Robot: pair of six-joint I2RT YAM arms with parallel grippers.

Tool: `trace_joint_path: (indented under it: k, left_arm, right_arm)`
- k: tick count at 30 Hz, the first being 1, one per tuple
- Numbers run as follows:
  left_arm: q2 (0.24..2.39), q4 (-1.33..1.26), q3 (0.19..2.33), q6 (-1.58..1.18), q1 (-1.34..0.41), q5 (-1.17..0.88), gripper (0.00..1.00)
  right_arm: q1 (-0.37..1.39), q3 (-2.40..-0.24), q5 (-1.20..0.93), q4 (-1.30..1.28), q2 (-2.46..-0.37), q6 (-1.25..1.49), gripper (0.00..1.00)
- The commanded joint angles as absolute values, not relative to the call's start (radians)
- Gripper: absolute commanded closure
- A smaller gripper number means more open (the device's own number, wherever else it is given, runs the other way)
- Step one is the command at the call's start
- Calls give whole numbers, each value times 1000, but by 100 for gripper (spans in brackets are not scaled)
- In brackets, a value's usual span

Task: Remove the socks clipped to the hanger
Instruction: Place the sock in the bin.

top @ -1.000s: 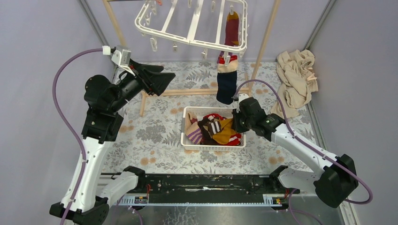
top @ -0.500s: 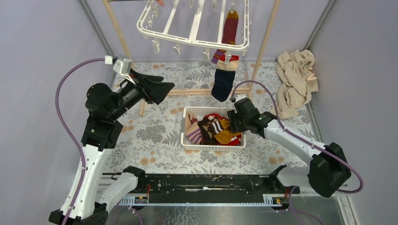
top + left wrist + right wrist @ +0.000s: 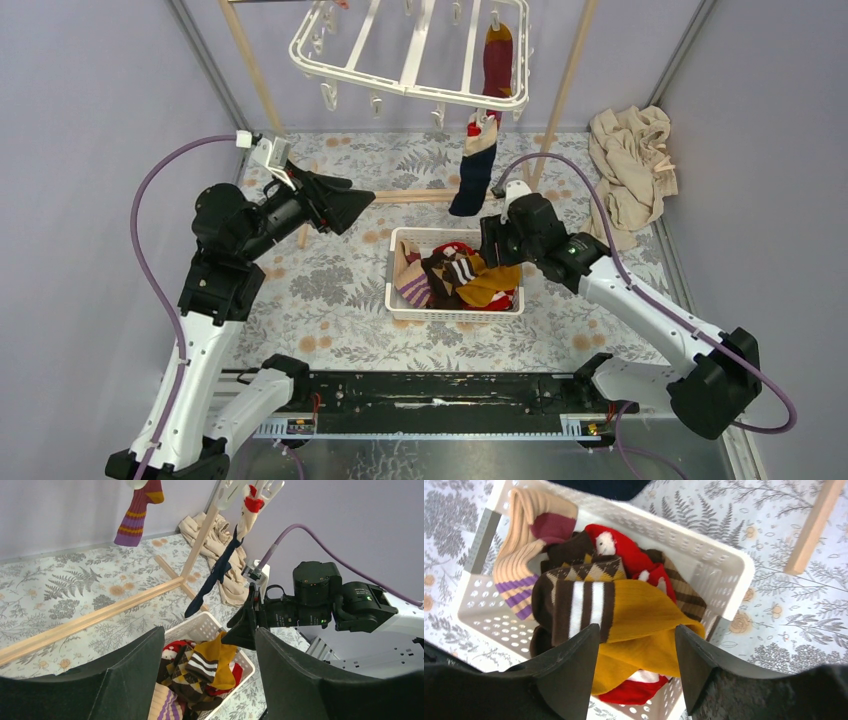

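Note:
The white hanger (image 3: pixel 410 62) hangs at the top of the overhead view. Two socks stay clipped at its right side: a navy sock (image 3: pixel 472 182) with a red-and-white cuff, and a maroon-and-mustard sock (image 3: pixel 495 58) behind it. The left wrist view shows the navy sock (image 3: pixel 215 577) and a purple-striped sock (image 3: pixel 135 517) dangling. My right gripper (image 3: pixel 492 243) hovers open over the right end of the white basket (image 3: pixel 400 300), with a mustard sock (image 3: pixel 651 612) lying loose below its jaws. My left gripper (image 3: pixel 352 205) stands open and empty left of the basket.
The basket (image 3: pixel 724 562) holds several socks: argyle, red, tan with purple stripes. A wooden pole frame (image 3: pixel 562 90) carries the hanger, its base bar (image 3: pixel 100 615) lying on the floral mat. A beige cloth heap (image 3: pixel 630 170) lies at the right wall.
My right gripper has opened above the basket and risen slightly. The navy sock has swung on its clip. My left arm has dropped lower and turned toward the basket.

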State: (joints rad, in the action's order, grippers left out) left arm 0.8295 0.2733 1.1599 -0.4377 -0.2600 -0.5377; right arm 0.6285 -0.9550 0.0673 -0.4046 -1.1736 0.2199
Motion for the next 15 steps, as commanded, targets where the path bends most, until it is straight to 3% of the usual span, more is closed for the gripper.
trace_joint_path:
  k: [1,2,3,15]
  left_arm:
    - [829,292,1145,-422,-259,-540,23]
    - [834,303,1144,-418,-259,-533,5]
    - [837,310,1143,-415,-259,-529,2]
    - [842,315,1134,-420,-259,-525,1]
  right_arm:
    - [690,-981,30,-382,-1181,211,36]
    - [707,-975,42,-379,-1187,212,36]
    - [723,-966,44,-372,-1194,215,36]
    - [749,-724,77,-112,-1339,311,43]
